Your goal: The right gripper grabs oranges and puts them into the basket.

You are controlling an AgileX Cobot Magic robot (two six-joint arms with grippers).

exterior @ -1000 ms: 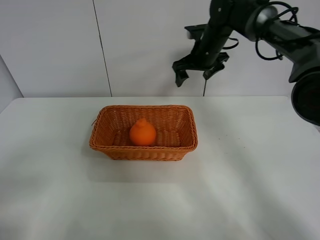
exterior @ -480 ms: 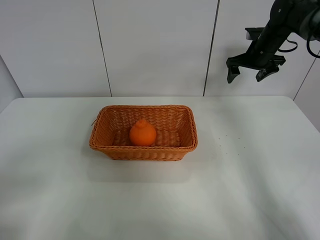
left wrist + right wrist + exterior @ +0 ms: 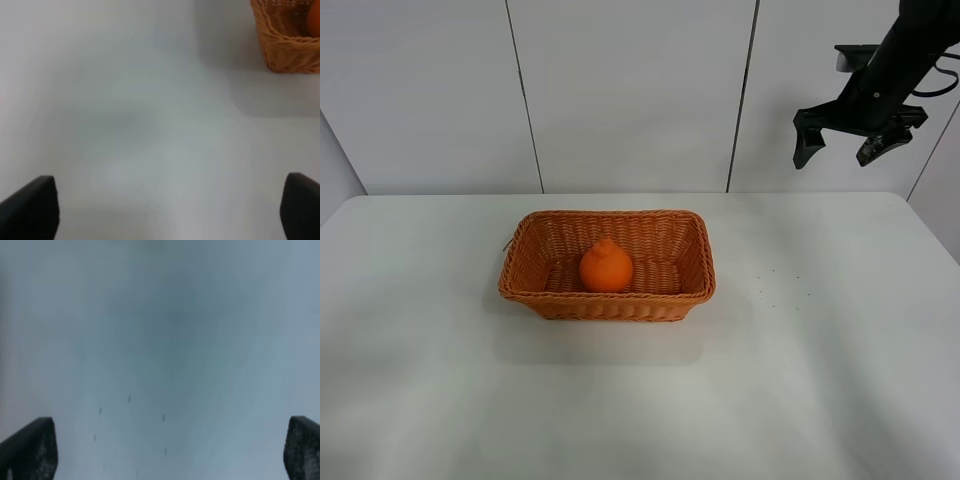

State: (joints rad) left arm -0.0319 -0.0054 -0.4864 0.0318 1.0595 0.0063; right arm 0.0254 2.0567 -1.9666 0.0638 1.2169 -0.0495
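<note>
Since a second ago right hand (image 3: 848,137) swung toward desk's (image 3: 820,350) far right corner, spread, empty; orange (image 3: 606,267) sits in basket (image 3: 608,301) mid-desk, so retreat step, nothing left to grab.

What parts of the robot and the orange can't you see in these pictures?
- The orange: its underside, hidden by the basket wall in the high view; the left wrist view's edge cuts it to a sliver.
- The right gripper: its arm runs off the high view's edge.
- Right wrist view: blurred, only fingertips show.
- The left gripper: absent from the high view.
</note>
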